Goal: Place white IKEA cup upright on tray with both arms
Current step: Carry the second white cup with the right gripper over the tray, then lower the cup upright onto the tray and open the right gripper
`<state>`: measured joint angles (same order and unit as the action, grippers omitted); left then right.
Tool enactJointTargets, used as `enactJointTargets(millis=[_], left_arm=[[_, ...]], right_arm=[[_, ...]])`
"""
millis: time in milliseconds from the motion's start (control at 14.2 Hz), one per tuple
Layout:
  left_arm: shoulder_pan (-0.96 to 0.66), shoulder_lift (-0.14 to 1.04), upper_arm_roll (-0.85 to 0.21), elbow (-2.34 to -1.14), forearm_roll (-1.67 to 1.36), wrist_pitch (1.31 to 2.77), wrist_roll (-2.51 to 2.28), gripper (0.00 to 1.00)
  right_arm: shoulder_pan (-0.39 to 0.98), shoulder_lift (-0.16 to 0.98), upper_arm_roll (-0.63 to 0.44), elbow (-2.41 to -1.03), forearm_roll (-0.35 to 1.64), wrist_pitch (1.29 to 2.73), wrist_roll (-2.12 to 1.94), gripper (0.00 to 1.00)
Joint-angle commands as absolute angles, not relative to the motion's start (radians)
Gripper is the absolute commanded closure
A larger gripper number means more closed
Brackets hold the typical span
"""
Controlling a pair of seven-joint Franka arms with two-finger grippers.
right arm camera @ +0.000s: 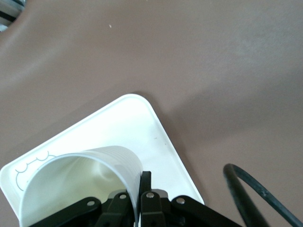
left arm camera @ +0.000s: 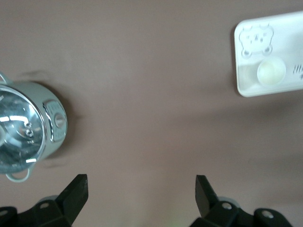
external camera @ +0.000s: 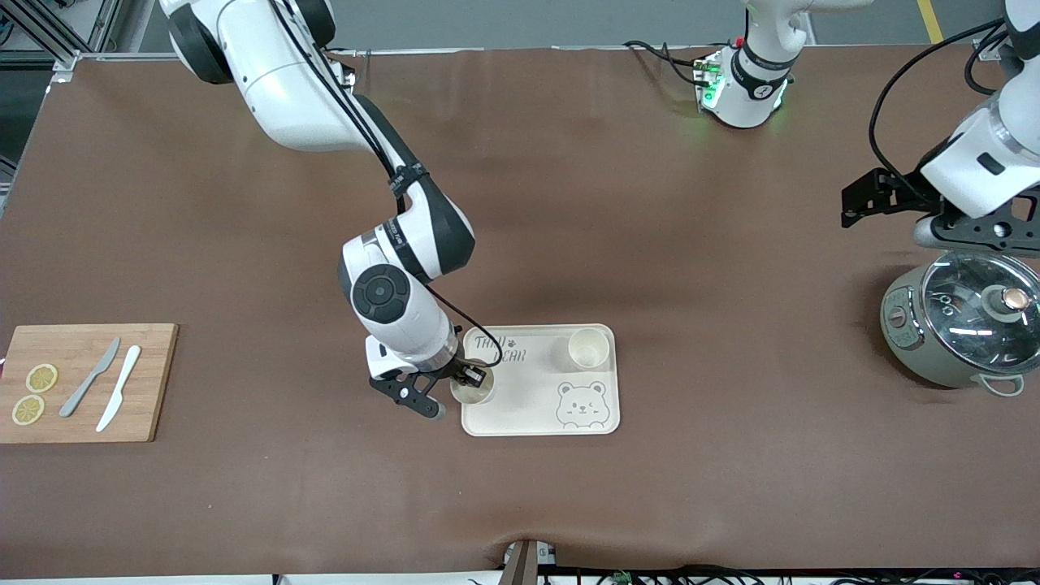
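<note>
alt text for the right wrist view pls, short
The right claw is shut on the rim of a white cup, pinching its wall, over a corner of the cream tray. The cup's open mouth faces the camera, part of the tray's bear drawing shows beside it, and bare brown table fills the rest, with a black cable at one edge.

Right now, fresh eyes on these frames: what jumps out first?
The right gripper is shut on the rim of a white cup, holding it over the corner of the cream tray toward the right arm's end. A second cup already stands upright on the tray, farther from the front camera. The left gripper waits open in the air by the glass-lidded pot at the left arm's end.
</note>
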<state>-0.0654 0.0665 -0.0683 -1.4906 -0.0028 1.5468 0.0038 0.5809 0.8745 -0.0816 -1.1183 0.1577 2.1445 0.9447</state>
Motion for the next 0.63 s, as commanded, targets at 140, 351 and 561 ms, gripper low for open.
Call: enactJointTargets(millis=[140,351,561], left_arm=[[-0.064,0.038,-0.049,-1.513,-0.023,1.600,0.018,0.00],[-0.063,0.041,-0.041,-1.513,-0.028,1.603,0.021,0.00],[-0.063,0.046,-0.037,-1.514,-0.023,1.615,0.025,0.00]], right_arm=[[0.629,0.925,-0.098,-1.086,0.155,2.174,0.982,1.00],[0.650,0.957,-0.098,-1.094,0.132,2.238,1.005,1.00],[0.661,0.966,-0.098,-1.097,0.062,2.247,1.038,1.00]])
